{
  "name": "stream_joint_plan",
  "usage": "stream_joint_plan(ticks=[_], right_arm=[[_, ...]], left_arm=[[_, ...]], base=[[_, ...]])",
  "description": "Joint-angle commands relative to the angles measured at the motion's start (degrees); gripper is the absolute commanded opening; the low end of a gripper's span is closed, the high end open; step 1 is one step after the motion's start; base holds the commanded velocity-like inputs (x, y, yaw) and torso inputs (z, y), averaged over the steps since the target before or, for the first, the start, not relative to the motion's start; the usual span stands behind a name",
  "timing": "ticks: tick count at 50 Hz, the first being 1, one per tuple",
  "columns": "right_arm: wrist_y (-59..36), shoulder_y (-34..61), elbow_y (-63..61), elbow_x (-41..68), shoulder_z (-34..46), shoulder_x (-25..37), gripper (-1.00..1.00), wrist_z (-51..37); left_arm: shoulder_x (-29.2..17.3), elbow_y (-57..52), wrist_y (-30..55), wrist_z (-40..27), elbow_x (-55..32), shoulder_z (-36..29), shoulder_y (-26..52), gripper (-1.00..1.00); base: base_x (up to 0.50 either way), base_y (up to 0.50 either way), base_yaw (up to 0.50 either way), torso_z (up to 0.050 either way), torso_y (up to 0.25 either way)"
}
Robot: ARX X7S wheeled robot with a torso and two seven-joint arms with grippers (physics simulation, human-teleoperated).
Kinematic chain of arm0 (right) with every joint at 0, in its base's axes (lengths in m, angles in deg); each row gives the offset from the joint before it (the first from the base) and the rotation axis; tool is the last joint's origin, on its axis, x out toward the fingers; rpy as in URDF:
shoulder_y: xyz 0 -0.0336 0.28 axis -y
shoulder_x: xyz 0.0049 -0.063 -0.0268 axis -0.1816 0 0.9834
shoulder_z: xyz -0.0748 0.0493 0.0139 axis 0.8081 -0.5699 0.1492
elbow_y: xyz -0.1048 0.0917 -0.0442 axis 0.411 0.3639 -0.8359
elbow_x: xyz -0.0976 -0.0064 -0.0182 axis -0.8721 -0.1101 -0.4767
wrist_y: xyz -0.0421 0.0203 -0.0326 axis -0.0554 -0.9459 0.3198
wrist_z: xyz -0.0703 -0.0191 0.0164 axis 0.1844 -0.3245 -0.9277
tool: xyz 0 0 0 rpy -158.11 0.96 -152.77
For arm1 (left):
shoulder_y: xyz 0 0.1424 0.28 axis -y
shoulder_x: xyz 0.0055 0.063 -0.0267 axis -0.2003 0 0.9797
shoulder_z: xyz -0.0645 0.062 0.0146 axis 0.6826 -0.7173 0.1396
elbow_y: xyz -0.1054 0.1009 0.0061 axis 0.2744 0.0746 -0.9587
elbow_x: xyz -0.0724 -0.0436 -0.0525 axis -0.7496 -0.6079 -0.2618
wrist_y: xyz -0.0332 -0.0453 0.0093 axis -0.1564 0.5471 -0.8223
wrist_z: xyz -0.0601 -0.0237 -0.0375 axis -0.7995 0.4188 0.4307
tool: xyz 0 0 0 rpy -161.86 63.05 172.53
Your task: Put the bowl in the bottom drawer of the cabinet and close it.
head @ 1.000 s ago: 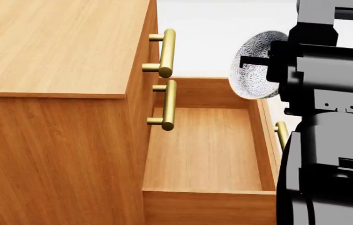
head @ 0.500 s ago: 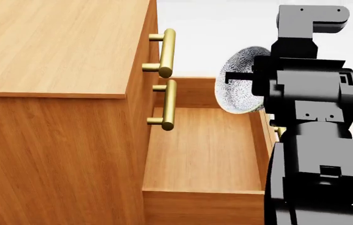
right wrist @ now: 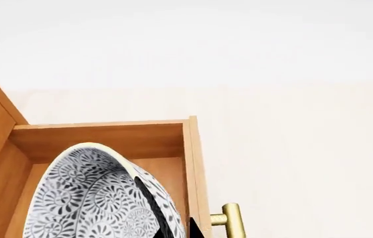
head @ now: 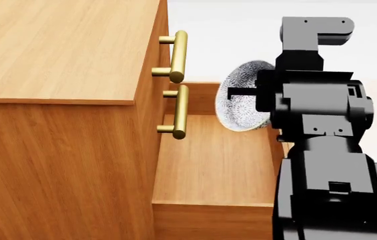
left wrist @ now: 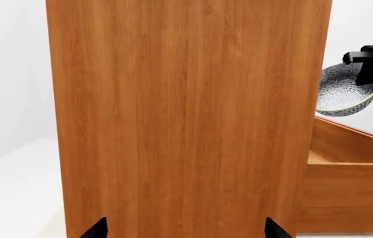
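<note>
The bowl, white with a grey-blue floral pattern, hangs tipped on its side over the far right part of the open bottom drawer. My right gripper is shut on its rim. In the right wrist view one finger lies inside the bowl and the other outside its wall, the right gripper pinching the rim above the drawer. My left gripper is open, facing the flat side of the cabinet. The bowl shows past the cabinet's edge there.
The cabinet fills the left of the head view, its two upper drawers shut with brass handles sticking out. The bottom drawer's brass handle shows beside the bowl. My right arm blocks the drawer's right side. Pale floor lies beyond.
My right arm has carried the bowl to the left and a little lower, from beyond the drawer's right wall to above its inside. The left gripper's earlier state is not shown.
</note>
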Motion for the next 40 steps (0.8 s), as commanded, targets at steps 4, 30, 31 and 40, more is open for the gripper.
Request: stream_joint_plan(ticks=[4,30,31,40], right_arm=[[-0.3,-0.3,0.0,-0.2,0.1,-0.6,-1.0,2.3],[-1.2,-2.1,0.0,0.0,0.8,-1.4,-1.0,5.2],[-1.2,-2.2,0.0,0.0,0.7,-1.5,-1.0,5.1],[-1.9,-2.6,0.0,0.1,0.1,-1.5,-1.0,5.6]], left_arm=[[0.0,0.3,-0.3,-0.1,0.1,-0.2,0.0,1.0],[-0.4,-0.1,-0.2,-0.5,-0.3,-0.3,0.1,1.0],[-0.4,0.0,-0.3,-0.5,-0.3,-0.3,0.1,1.0],[-0.4,0.2,-0.4,-0.5,-0.3,-0.5,0.2,1.0]], base=[[0.0,0.0,0.0,0.0,0.0],[0.0,0.0,0.0,0.0,0.0],[0.0,0.0,0.0,0.0,0.0],[0.0,0.0,0.0,0.0,0.0]])
